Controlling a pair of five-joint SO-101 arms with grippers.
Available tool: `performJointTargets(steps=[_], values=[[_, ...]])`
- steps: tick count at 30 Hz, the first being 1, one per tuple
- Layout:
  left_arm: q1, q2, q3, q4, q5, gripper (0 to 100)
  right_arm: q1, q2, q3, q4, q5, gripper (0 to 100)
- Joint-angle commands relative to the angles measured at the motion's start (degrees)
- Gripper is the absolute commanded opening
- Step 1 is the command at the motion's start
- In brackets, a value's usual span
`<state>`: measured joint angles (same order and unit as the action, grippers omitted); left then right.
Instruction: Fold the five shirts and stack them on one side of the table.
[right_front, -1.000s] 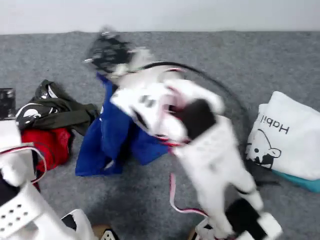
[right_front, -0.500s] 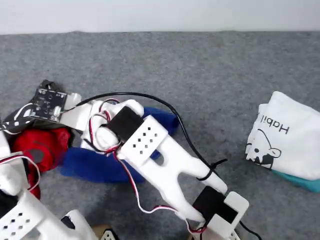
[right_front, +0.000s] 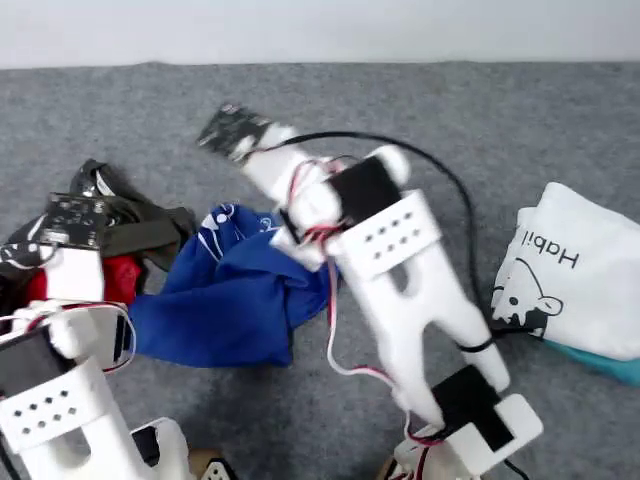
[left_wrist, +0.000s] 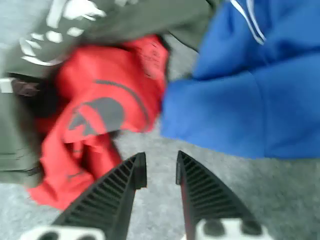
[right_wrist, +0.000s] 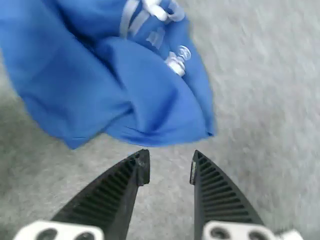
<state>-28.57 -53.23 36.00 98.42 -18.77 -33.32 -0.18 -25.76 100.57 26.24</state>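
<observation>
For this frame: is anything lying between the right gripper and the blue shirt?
Nothing visible does. The right gripper, jaws open, hangs over bare grey table just off the edge of the blue shirt, with no other garment or object between them.

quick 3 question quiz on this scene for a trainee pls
1. True or false: the right hand grips the blue shirt.
2. The white shirt lies on which shirt? A teal B pink C yellow
3. How many shirts lie crumpled?
Key: 1 false, it is open, short of the shirt. 2 A. 3 three: blue, red, olive.
</observation>
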Motion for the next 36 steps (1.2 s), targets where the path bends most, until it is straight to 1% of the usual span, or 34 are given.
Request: performJointTargets(steps=[1, 3, 6, 12, 16, 24, 27, 36], values=[[1.1, -0.1, 3.4, -3.5, 0.7, 18, 8.0, -4.2, -0.4, 2.3, 0.2, 14.8], [1.1, 0.0, 5.8, -5.3, 0.8, 21, 11.6, -4.6, 1.0, 2.2, 0.2, 14.8], [1.1, 2.6, 6.4, -6.6, 0.6, 22, 16.3, -5.1, 4.1, 2.2, 0.2, 14.8], [1.0, 18.7, 3.6, -8.0, 0.9, 22, 21.8, -5.1, 8.6, 2.2, 0.2, 14.8], [0.3, 26.5, 1.7, -10.2, 3.3, 22, 22.6, -5.1, 9.9, 2.2, 0.2, 14.8], [-6.2, 31.6, 1.6, -15.6, 3.5, 22, 22.6, -5.1, 10.3, 2.2, 0.2, 14.8], [-6.2, 35.3, 1.6, -17.2, 1.8, 22, 22.6, -5.0, 10.3, 2.2, 0.2, 14.8], [-6.0, 48.6, 1.2, -26.8, 1.3, 22, 22.5, -5.1, 10.3, 2.2, 0.2, 14.8]])
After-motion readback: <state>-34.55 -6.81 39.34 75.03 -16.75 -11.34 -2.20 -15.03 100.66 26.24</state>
